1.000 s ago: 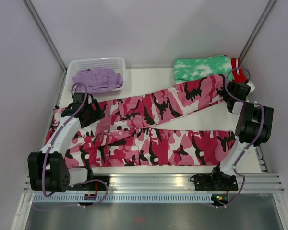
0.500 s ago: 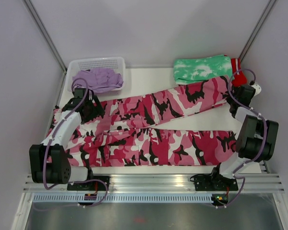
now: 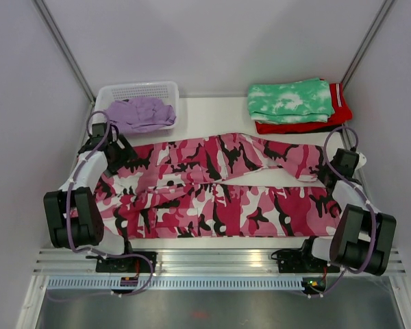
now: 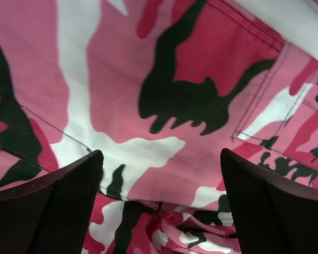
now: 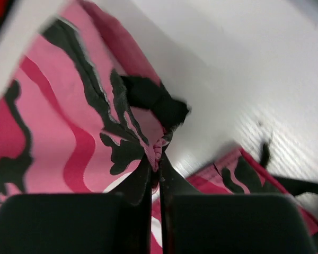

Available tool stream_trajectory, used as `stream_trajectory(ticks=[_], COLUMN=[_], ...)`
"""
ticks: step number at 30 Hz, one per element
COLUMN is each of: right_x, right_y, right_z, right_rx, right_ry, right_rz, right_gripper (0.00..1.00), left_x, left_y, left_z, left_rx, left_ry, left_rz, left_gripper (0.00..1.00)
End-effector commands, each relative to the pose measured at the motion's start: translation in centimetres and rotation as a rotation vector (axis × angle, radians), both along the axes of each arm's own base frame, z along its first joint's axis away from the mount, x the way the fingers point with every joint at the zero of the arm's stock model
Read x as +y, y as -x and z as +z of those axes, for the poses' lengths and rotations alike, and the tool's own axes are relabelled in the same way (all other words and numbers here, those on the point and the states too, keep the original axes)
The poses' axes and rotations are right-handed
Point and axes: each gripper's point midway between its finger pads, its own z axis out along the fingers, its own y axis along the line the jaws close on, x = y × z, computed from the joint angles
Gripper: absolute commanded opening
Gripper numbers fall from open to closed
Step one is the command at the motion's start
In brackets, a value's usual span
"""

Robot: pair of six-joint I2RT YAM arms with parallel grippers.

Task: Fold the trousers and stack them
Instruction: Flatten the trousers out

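The pink, white and black camouflage trousers [image 3: 212, 185] lie spread across the table, waist at the left and both legs running right. My right gripper [image 3: 327, 168] is shut on the hem of the upper leg [image 5: 158, 149], a pinch of fabric bunched between its closed fingers. My left gripper [image 3: 116, 152] hovers open over the waist end [image 4: 164, 174], its wide-apart fingers [image 4: 69, 206] empty above rumpled cloth. The lilac trousers [image 3: 138, 113] sit heaped in the white basket [image 3: 137, 90] at the back left.
A folded green-and-white tie-dye garment [image 3: 289, 100] rests on a folded red garment [image 3: 308, 125] at the back right. Grey walls close in both sides, and a metal rail [image 3: 219, 262] runs along the near edge.
My right gripper closed on the upper leg's hem and pulled it from the back right down toward the lower leg. My left gripper shifted back and left along the waist, staying open.
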Motion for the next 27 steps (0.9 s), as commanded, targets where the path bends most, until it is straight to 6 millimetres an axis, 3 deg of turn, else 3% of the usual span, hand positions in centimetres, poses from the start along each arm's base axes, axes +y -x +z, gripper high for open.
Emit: stream_trajectory(ticks=[1, 3, 4, 5, 7, 8, 10, 11, 12, 15, 16, 18, 19, 20, 23, 24, 26, 27], right_x=[-0.3, -1.1, -1.3, -1.9, -2.0, -2.3, -1.6, -1.3, -0.8, 1.8, 3.3, 4.7, 5.7, 6.0, 6.7, 6.6, 5.9, 5.6], right_y=[0.4, -0.2, -0.1, -1.0, -1.3, -2.5, -3.4, -4.2, -4.6, -5.7, -6.1, -6.4, -6.6, -6.7, -6.6, -7.0, -6.8, -7.1], right_z=[-1.1, -0.9, -1.0, -0.2, 0.6, 2.7, 4.8, 7.3, 8.4, 11.2, 11.3, 10.4, 9.2, 8.4, 5.1, 4.6, 2.6, 2.2], right_rx=[0.048, 0.075, 0.104, 0.112, 0.148, 0.112, 0.064, -0.005, -0.037, -0.114, -0.123, -0.121, -0.115, -0.105, -0.054, -0.062, -0.017, -0.018], right_ry=[-0.008, 0.029, 0.036, 0.060, 0.068, 0.093, 0.083, 0.096, 0.101, 0.118, 0.116, 0.104, 0.080, 0.066, 0.041, 0.048, 0.045, 0.050], right_rz=[-0.015, -0.009, -0.006, 0.011, 0.034, 0.059, 0.108, 0.132, 0.164, 0.271, 0.321, 0.370, 0.402, 0.406, 0.417, 0.410, 0.367, 0.351], right_gripper=[0.11, 0.28, 0.51, 0.59, 0.65, 0.68, 0.73, 0.74, 0.77, 0.80, 0.80, 0.80, 0.80, 0.79, 0.68, 0.58, 0.41, 0.22], left_x=[0.3, 0.9, 1.4, 1.6, 2.4, 2.7, 2.7, 2.3, 1.4, -4.0, -8.5, -12.8, -15.9, -17.5, -23.5, -26.4, -29.0, -31.2], left_y=[-1.1, -0.8, -0.7, -0.6, -0.2, -0.1, 0.0, 0.0, -0.5, -1.5, -1.7, -1.5, -1.2, -1.2, -0.8, -0.4, -1.0, -1.7], left_z=[1.5, 2.1, 2.2, 2.4, 2.6, 2.6, 2.4, 2.5, 3.0, 5.9, 6.8, 7.6, 8.0, 7.7, 7.0, 7.3, 6.7, 5.8], left_rx=[-0.066, -0.081, -0.082, -0.085, -0.080, -0.080, -0.069, -0.073, -0.100, -0.186, -0.233, -0.278, -0.304, -0.302, -0.321, -0.344, -0.356, -0.339], left_ry=[0.079, 0.076, 0.070, 0.062, 0.044, 0.041, 0.046, 0.055, 0.072, -0.036, -0.033, 0.024, 0.049, 0.057, 0.074, 0.073, 0.042, 0.023], left_rz=[0.036, 0.049, 0.060, 0.061, 0.085, 0.092, 0.087, 0.054, 0.012, -0.218, -0.356, -0.468, -0.534, -0.564, -0.694, -0.759, -0.795, -0.812], left_gripper=[0.96, 0.96, 0.97, 0.98, 0.98, 0.98, 0.98, 0.92, 0.87, 0.81, 0.80, 0.77, 0.71, 0.66, 0.41, 0.34, 0.05, 0.02])
